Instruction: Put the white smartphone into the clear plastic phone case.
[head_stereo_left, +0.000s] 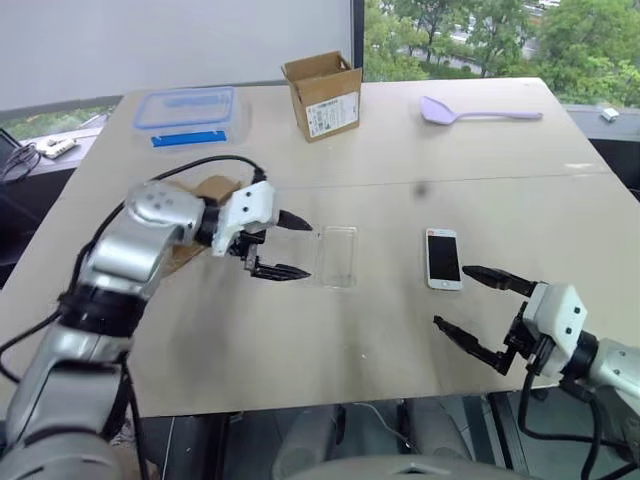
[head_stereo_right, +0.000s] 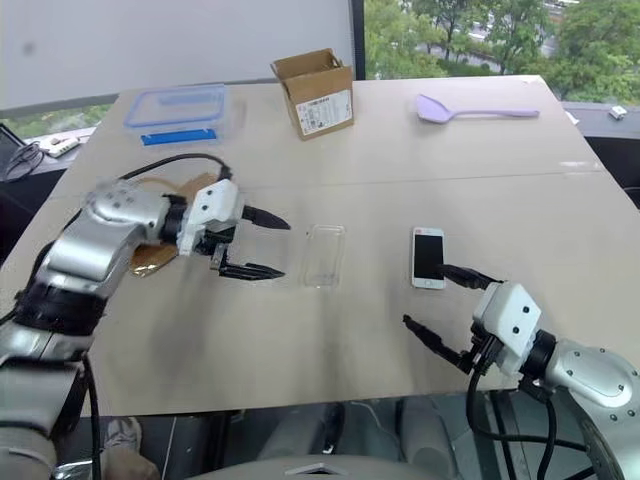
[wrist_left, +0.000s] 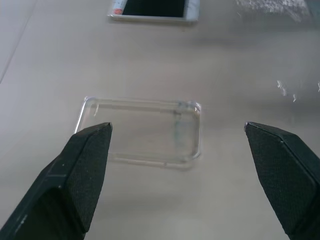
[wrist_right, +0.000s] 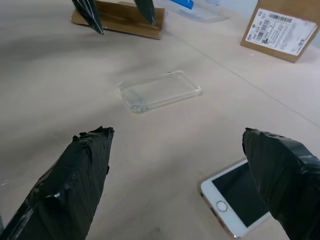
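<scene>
The clear plastic phone case (head_stereo_left: 336, 257) lies flat at the table's middle, empty; it also appears in the wrist views (wrist_left: 142, 131) (wrist_right: 159, 90). Just left of it hovers my left gripper (head_stereo_left: 292, 246), open, pointing at the case without touching it. The white smartphone (head_stereo_left: 443, 258) lies screen-up to the case's right (wrist_right: 240, 201). My right gripper (head_stereo_left: 484, 308) stands open near the table's front edge, just in front of the phone, with nothing between its fingers.
A piece of brown cardboard (head_stereo_left: 205, 205) lies under my left arm. At the back stand a blue-lidded clear box (head_stereo_left: 187, 112), an open cardboard box (head_stereo_left: 324, 95) and a lilac spoon (head_stereo_left: 478, 111).
</scene>
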